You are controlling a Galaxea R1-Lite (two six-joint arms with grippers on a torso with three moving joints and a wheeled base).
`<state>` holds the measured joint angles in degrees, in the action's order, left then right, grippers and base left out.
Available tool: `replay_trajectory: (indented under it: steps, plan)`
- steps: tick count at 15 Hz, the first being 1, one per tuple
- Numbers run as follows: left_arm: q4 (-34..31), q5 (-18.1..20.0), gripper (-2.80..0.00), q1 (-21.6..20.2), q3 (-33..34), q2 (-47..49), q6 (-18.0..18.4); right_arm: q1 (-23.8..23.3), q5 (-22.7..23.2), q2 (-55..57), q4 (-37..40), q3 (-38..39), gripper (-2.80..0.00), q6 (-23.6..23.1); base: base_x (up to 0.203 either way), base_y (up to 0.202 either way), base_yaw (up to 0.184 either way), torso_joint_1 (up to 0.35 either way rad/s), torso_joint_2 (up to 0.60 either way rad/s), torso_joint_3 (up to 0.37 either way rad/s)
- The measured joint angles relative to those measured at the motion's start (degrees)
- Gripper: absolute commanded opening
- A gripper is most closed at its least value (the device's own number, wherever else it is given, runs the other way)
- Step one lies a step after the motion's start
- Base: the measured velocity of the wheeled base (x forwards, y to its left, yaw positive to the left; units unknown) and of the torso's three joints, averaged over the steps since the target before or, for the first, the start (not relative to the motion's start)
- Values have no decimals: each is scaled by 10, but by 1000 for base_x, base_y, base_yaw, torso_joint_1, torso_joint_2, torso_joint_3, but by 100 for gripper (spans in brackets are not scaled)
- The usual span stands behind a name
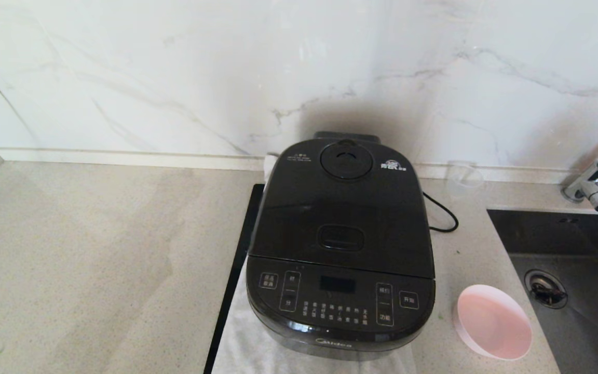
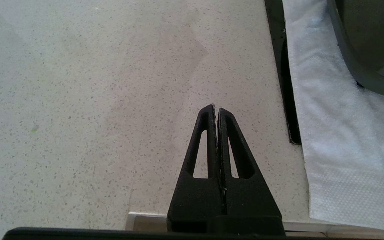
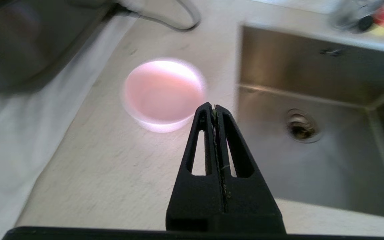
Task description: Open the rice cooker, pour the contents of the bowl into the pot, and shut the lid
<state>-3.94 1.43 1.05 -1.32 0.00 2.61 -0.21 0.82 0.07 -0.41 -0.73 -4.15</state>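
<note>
Lid [image 1: 341, 208] down, bowl [image 1: 493, 322] bare near the counter's front edge, both my hands [image 2: 216, 111] [image 3: 214, 108] clenched empty: I judge it finished.

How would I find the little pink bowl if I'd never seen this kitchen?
Start at the big black rice cooker on the counter. Between it and the steel sink sits the bowl. It is the only pink thing: small, round, shallow and empty, unlike the clear cup by the wall.

Cooker [image 1: 340, 244]: glossy black, white labels on front panel, lid [image 1: 341, 202] black too. Bowl [image 1: 493, 321]: pale pink inside, white outside. Counter [image 1: 96, 249]: beige w/ fine dark specks. Wall [image 1: 226, 72]: white marble, grey veins. Towel [image 2: 338, 133] white, dimpled. Sink [image 1: 579, 270] dark steel-grey. Both grippers [image 2: 216, 110] [image 3: 213, 107] matte black.
</note>
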Motion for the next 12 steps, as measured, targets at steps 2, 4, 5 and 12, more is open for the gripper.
replay_trajectory:
  steps: [2,4,5,12]
  plan:
    - [0,0,-280,0,0,0,-1,0,4,0,6,4,-280,18,0,0,0,0,0,0]
    - [0,0,-280,0,0,0,-1,0,3,0,7,7,-280,27,0,0,0,0,0,0]
    - [0,0,-280,0,0,0,-1,0,3,0,7,7,-280,27,0,0,0,0,0,0]
    - [0,0,-280,0,0,0,-1,0,2,0,12,7,-280,26,0,0,0,0,0,0]
